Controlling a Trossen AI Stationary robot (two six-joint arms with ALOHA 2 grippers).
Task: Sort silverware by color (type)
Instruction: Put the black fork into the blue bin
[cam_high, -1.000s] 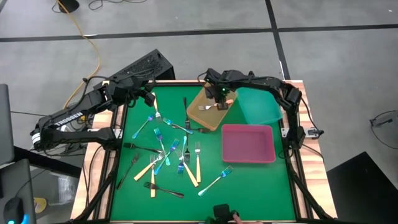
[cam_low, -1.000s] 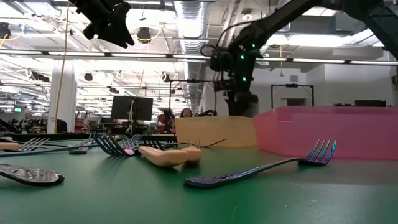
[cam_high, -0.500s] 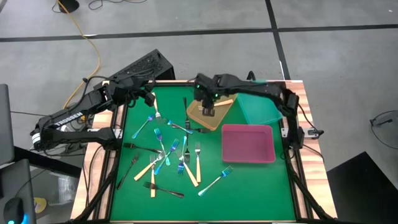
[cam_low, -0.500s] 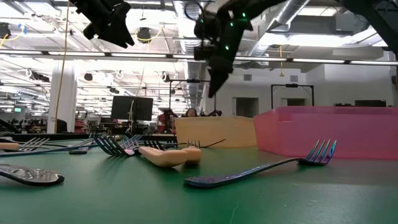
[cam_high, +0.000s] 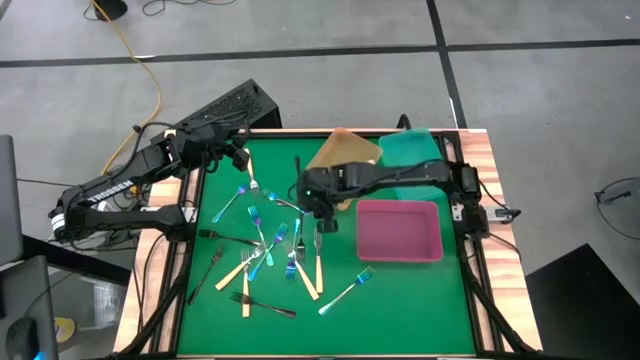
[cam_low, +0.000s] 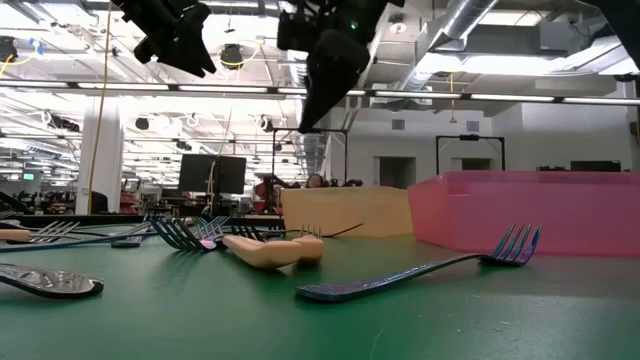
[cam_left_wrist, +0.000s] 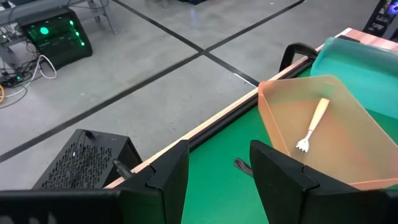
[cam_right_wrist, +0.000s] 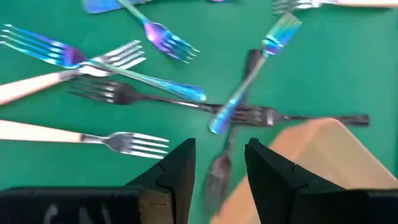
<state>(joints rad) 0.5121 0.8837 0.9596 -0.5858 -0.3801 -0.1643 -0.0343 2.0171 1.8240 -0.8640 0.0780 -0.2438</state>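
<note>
Several forks lie scattered and crossed on the green mat: cream-handled, iridescent blue-teal and black. One cream-handled fork lies inside the orange tray. My right gripper hangs open above the right edge of the pile, slanting down, with nothing between its fingers. Beneath it a black fork and an iridescent fork cross on the mat. My left gripper waits open and raised at the table's far left corner.
The orange tray and the teal tray stand at the far edge, the pink tray at the right. A lone iridescent fork lies near the front. Bare mat shows near the front right.
My right gripper has swung from above the orange tray toward the table's left and near edge, rising a little, and now hangs over the right side of the fork pile. The cream-handled fork stays in the orange tray.
</note>
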